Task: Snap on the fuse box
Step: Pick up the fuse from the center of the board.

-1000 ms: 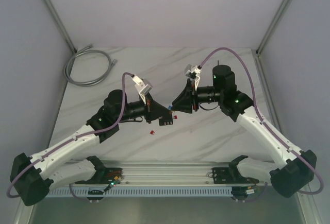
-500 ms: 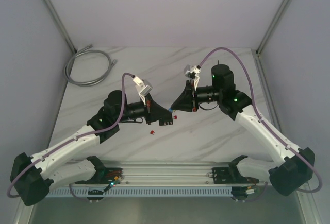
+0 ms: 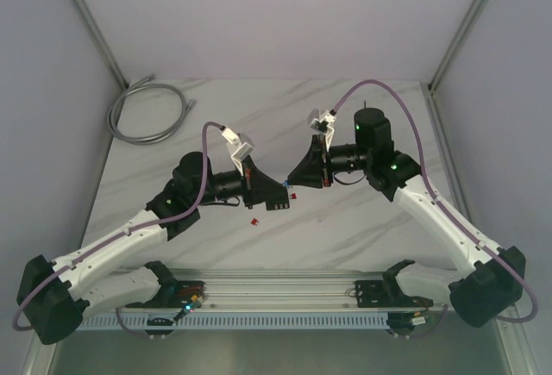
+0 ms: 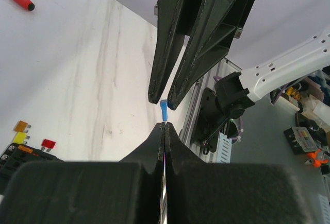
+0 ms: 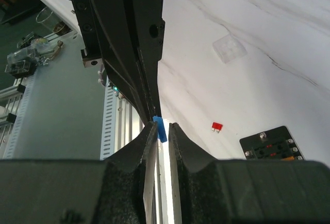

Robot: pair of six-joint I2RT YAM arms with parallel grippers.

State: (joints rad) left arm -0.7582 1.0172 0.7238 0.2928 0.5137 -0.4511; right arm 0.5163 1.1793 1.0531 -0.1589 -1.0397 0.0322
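A: Box (image 3: 278,204)?
B: Flat on counter (image 3: 345,228), just below the 2 tips; L arm nearer.
A: Pincers?
B: L pincer (image 4: 164,126) clamps blue fuse (image 4: 164,112). R pincer (image 4: 163,99) narrow round its top, grip unclear.

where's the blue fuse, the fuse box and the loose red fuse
blue fuse (image 4: 163,112), left wrist view, its blue plastic body
fuse box (image 5: 276,137), right wrist view, its black top face
red fuse (image 5: 217,126), right wrist view, its red body

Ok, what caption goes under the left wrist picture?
Left gripper pinches a blue fuse, tip to tip with the slightly open right gripper.
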